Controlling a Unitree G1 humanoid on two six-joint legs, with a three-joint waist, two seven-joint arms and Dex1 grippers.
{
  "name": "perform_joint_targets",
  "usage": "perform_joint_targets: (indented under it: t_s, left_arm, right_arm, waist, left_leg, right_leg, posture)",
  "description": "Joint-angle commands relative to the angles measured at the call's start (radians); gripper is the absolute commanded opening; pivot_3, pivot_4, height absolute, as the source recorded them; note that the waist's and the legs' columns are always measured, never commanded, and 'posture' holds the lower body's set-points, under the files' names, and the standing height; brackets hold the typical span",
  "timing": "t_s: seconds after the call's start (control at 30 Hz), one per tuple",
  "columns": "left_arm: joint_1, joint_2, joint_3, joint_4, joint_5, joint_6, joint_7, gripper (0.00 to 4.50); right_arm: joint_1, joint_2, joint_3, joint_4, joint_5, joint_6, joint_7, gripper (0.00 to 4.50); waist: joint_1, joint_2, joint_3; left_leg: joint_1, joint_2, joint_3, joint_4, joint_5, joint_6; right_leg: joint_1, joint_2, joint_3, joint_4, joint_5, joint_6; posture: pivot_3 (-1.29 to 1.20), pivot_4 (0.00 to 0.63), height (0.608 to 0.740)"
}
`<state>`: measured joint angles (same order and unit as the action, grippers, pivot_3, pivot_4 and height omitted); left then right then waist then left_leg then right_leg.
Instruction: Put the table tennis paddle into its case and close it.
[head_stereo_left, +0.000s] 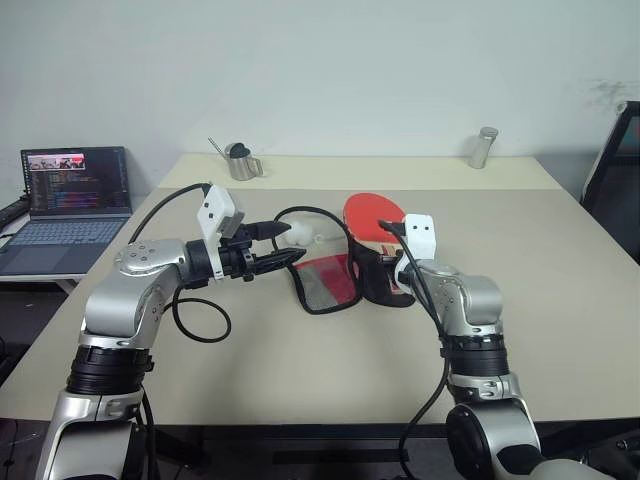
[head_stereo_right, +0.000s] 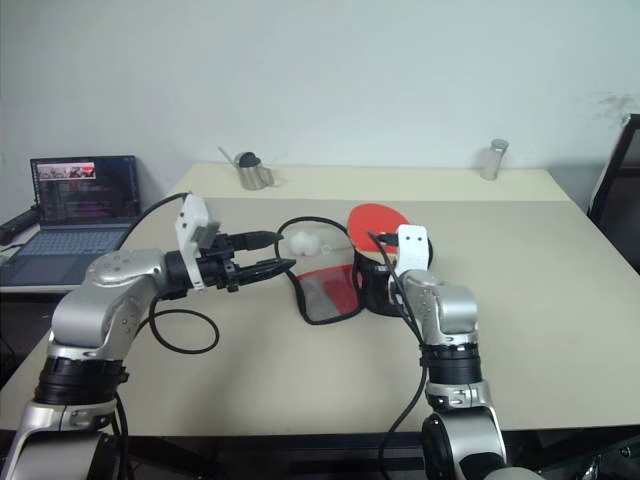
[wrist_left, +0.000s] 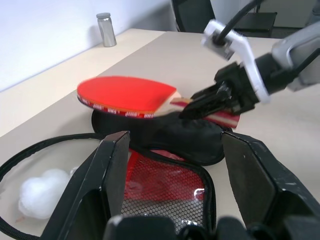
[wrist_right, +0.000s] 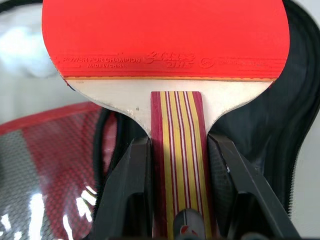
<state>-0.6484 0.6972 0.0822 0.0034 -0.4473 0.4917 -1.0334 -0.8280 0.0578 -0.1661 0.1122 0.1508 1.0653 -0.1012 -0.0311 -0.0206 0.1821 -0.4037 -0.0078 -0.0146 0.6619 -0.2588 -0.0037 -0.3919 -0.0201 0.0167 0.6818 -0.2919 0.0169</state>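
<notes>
Probably an office or lab, laptop (head_stereo_left: 75, 195), beige table (head_stereo_left: 560, 300)

A beige table (head_stereo_left: 560, 290) fills the middle of the frame below a plain pale wall (head_stereo_left: 330, 70). At its far edge, left of centre, stands a small metal pitcher (head_stereo_left: 241, 162) with a dark lid and a thin handle slanting up to the left. Toward the upper right, also on the far edge, stands an upright metal cylinder (head_stereo_left: 483, 147). At far left, on a separate lower surface beside the table, an open laptop (head_stereo_left: 72, 205) shows a lit screen with lines of text. A dark chair (head_stereo_left: 618, 170) cuts into the right edge of the frame.
</notes>
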Motion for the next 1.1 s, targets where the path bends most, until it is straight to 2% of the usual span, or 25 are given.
perform_joint_targets:
  t_s: [0.03, 0.33, 0.93, 1.0, 1.03, 1.1]
  left_arm:
    - [-0.003, 0.010, 0.020, -0.040, -0.005, -0.019, 0.009, 3.15]
    - [0.001, 0.006, 0.014, -0.044, -0.005, -0.022, 0.015, 3.15]
    - [0.002, 0.003, 0.008, -0.039, -0.004, -0.031, 0.014, 3.15]
    - [0.003, 0.003, 0.008, -0.037, -0.003, -0.033, 0.013, 3.15]
    - [0.002, 0.003, 0.007, -0.035, -0.002, -0.034, 0.013, 3.15]
    - [0.001, 0.002, 0.007, -0.031, -0.001, -0.037, 0.014, 3.15]
  right_arm:
    - [-0.033, -0.001, -0.014, 0.036, -0.025, -0.109, -0.047, 1.14]
    - [-0.049, 0.012, 0.002, 0.193, -0.048, -0.227, -0.079, 1.14]
    - [-0.097, 0.015, -0.019, 0.345, -0.050, -0.294, -0.126, 1.14]
    - [-0.096, 0.024, -0.027, 0.340, -0.037, -0.302, -0.127, 1.86]
    - [-0.097, 0.029, -0.030, 0.335, -0.031, -0.306, -0.128, 2.03]
    - [-0.100, 0.036, -0.030, 0.323, -0.029, -0.300, -0.134, 2.65]
  waist:
    - [-0.001, 0.000, 0.000]
    - [-0.005, 0.000, 0.000]
    - [-0.005, 0.000, 0.000]
    - [-0.005, 0.000, 0.000]
    - [-0.005, 0.000, 0.000]
    - [-0.004, 0.000, 0.000]
  left_leg:
    - [0.000, 0.000, 0.000, 0.000, 0.000, 0.000]
    - [0.000, 0.000, 0.000, 0.000, 0.000, 0.000]
    - [0.000, 0.000, 0.000, 0.000, 0.000, 0.000]
    - [0.000, 0.000, 0.000, 0.000, 0.000, 0.000]
    - [0.000, 0.000, 0.000, 0.000, 0.000, 0.000]
    - [0.000, 0.000, 0.000, 0.000, 0.000, 0.000]
  right_leg:
    - [0.000, 0.000, 0.000, 0.000, 0.000, 0.000]
    - [-0.001, 0.000, 0.000, 0.000, 0.000, 0.000]
    - [-0.001, 0.000, 0.000, 0.000, 0.000, 0.000]
    - [-0.001, 0.000, 0.000, 0.000, 0.000, 0.000]
    - [-0.001, 0.000, 0.000, 0.000, 0.000, 0.000]
    - [-0.001, 0.000, 0.000, 0.000, 0.000, 0.000]
  posture:
    - [0.00, 0.150, 0.740]
    - [0.00, 0.150, 0.740]
    - [0.00, 0.150, 0.740]
    - [0.00, 0.150, 0.740]
    - [0.00, 0.150, 0.740]
    - [0.00, 0.150, 0.740]
